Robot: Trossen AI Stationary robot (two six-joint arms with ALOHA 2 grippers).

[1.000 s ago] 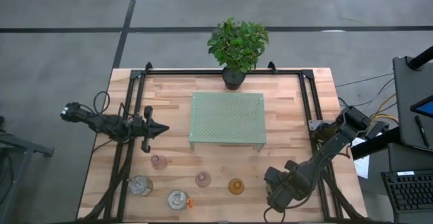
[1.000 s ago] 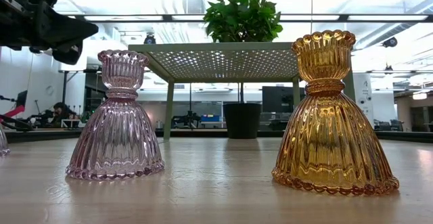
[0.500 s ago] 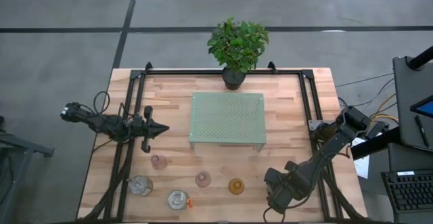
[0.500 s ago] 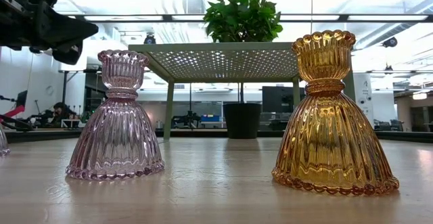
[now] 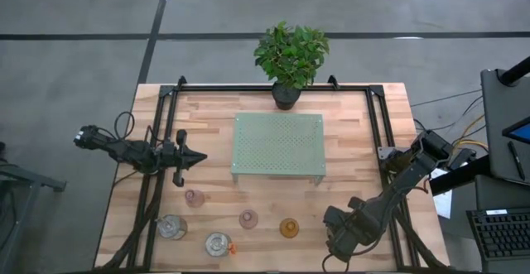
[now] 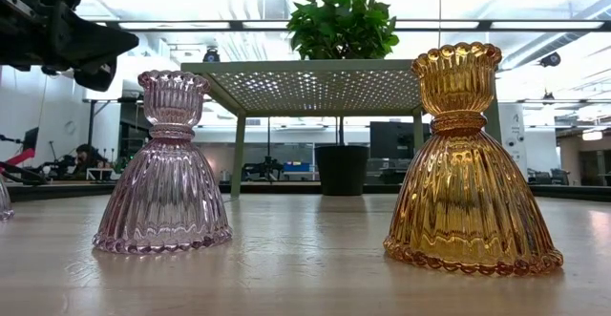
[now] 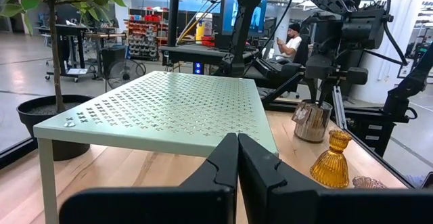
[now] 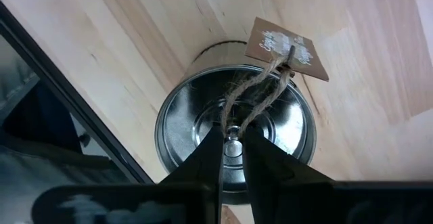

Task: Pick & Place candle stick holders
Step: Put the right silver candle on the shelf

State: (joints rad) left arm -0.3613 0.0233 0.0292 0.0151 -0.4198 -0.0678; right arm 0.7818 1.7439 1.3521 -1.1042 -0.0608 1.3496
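Two pale pink holders (image 5: 194, 197) (image 5: 248, 218), an amber one (image 5: 289, 228) and two silvery ones (image 5: 171, 226) (image 5: 218, 243) stand on their bases along the table's near side. A third silvery holder (image 8: 233, 136), mouth up with a twine-tied paper tag (image 8: 284, 48), sits at the near right under my right gripper (image 5: 339, 241), which is shut over its centre. My left gripper (image 5: 197, 156) hangs shut and level at the left, touching nothing. My right gripper comes from above, pointing down into the silvery holder's bowl. Its two fingers (image 8: 212, 153) pinch the twine and a small shiny piece at the bowl's centre (image 8: 232, 145). Whether the holder is clear of the table I cannot tell.
A pale green perforated rack (image 5: 277, 144) stands on legs mid-table, with a potted plant (image 5: 290, 55) at the far edge behind it. Black rails (image 5: 166, 125) run along the table's left and right sides. Bare wood lies between the rack and the holders.
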